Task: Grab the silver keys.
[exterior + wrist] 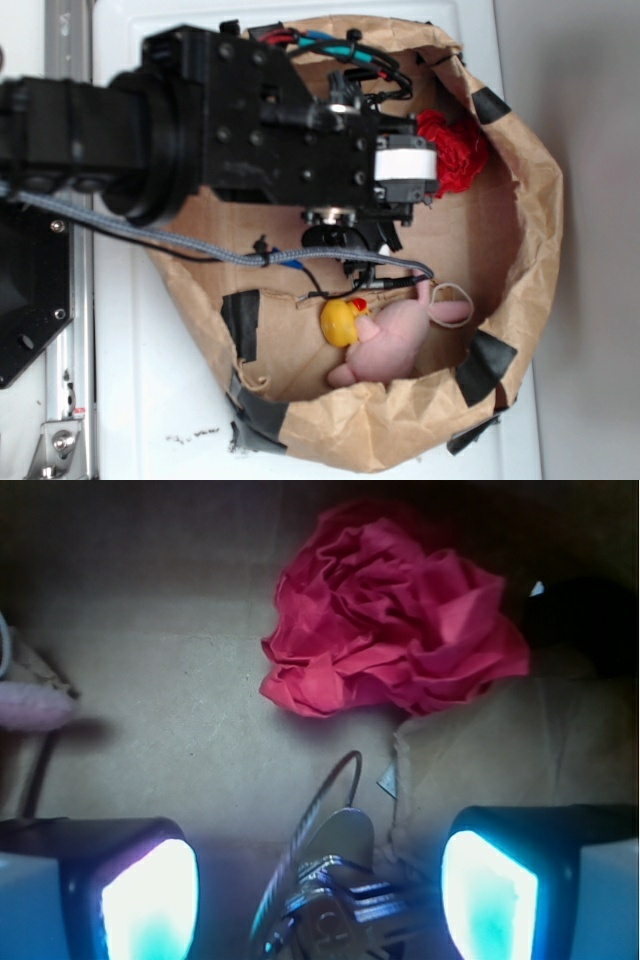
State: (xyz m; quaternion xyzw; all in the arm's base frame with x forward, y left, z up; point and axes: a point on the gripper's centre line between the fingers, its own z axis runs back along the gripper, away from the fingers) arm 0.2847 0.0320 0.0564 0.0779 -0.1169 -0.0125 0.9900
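You had the gripper (320, 890) spread wide over the box (520, 250) floor, holding nothing, and the keys (335, 900) lay on the cardboard directly between the two lit pads (150, 900), at the bottom edge of the wrist view. Their wire loop (325, 790) reached up toward the flower (395, 625), which sat near but apart from them. From the outside camera the keys were hidden under the arm, so the wrist view was your only guide. The step in hand looked like the descent before the close. To do it well, you needed to come straight down without drifting, since the bunch already sat roughly centred. A torn flap of cardboard (500, 750) rose just beside the keys on the right-hand side of that view; I judged the pad on that side could snag it, so a slight shift away was worth considering. Flat metal on cardboard slips easily, so you wanted the tips nearly on the floor before squeezing, catching the thick cluster and not the thin loop. The bunny (390, 340) lay well clear.
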